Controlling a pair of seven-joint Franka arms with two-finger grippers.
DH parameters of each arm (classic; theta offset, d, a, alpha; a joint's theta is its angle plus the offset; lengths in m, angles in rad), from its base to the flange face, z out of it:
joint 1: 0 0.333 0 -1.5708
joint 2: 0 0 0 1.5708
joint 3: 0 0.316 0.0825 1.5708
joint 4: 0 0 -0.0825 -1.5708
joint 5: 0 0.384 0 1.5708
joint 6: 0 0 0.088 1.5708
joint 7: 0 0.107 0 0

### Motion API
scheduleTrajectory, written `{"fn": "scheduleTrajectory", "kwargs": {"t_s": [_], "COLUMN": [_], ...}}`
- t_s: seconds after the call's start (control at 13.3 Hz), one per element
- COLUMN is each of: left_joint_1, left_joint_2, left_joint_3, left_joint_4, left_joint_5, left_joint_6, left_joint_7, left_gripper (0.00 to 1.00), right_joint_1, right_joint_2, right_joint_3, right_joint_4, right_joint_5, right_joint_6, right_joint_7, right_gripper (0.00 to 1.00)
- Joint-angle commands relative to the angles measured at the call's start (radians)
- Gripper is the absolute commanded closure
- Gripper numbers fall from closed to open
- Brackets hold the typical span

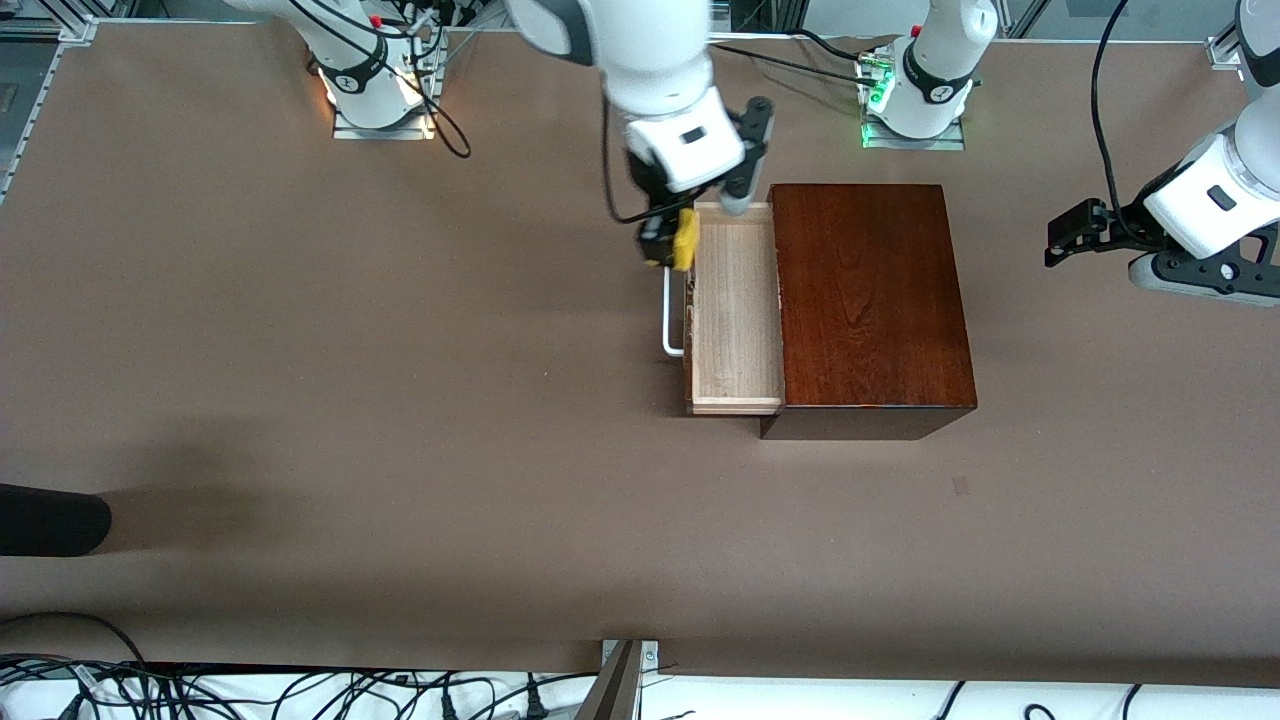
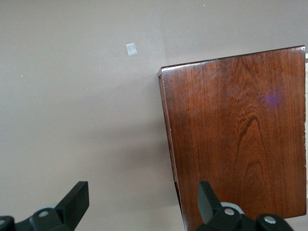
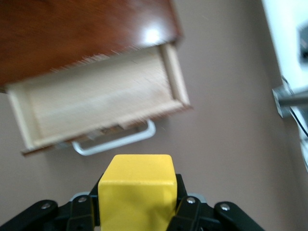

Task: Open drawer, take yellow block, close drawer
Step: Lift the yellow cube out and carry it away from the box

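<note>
**A:** What surface are you working on, and what sits on it?

**B:** A wide brown table [image 1: 300, 350] with 1 dark reddish-brown wooden box [image 1: 870, 300] near its middle. Its 1 drawer [image 1: 735, 310] is pulled out toward the right arm's end of the table, showing a bare pale-wood floor. The white bar handle [image 1: 671, 325] sits on the front panel.

**A:** Where is the yellow block?

**B:** You have 1 yellow block [image 1: 686, 240], and it is out of the drawer. The right gripper [image 1: 672, 243] pinches it between both fingers, in the air over the drawer's front edge, at the end toward the robot bases. In the right wrist view the block [image 3: 137, 190] fills the space between the fingers, with the open drawer [image 3: 98, 108] and handle [image 3: 115, 142] above it.

**A:** And the other arm?

**B:** The left gripper [image 1: 1075, 235] waits over bare table at the left arm's end, close beside the box. Its fingers [image 2: 77, 199] are spread with nothing between them.

**A:** How should you handle this step?

**B:** The take looks done, so closing remains. Keep the pinch firm and carry the block clear of the drawer. Then push squarely on the front panel so the tray slides straight in. Watch that the handle does not snag a finger.

**A:** The count?

**B:** 2 arms, 2 grippers, 1 box, 1 drawer, 1 handle, 1 block.
</note>
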Motion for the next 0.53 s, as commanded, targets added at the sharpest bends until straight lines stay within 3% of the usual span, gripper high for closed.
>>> {"fn": "scheduleTrajectory", "kwargs": {"t_s": [0.0, 0.22, 0.45], "left_joint_1": [-0.010, -0.010, -0.015], "left_joint_2": [0.013, 0.014, 0.014], "left_joint_3": [0.004, 0.004, 0.003], "left_joint_4": [0.026, 0.026, 0.029], "left_joint_5": [0.022, 0.021, 0.022], "left_joint_6": [-0.004, -0.005, -0.013], "left_joint_7": [-0.006, 0.002, 0.009], "left_gripper": [0.00, 0.00, 0.00], "right_joint_1": [-0.082, -0.202, -0.318], "right_joint_2": [-0.056, -0.131, -0.240], "right_joint_3": [-0.017, -0.034, -0.036], "right_joint_4": [-0.016, -0.099, -0.229], "right_joint_5": [0.029, 0.036, 0.042], "right_joint_6": [-0.034, -0.016, -0.003], "right_joint_7": [0.011, 0.037, 0.223], "right_gripper": [1.00, 1.00, 1.00]}}
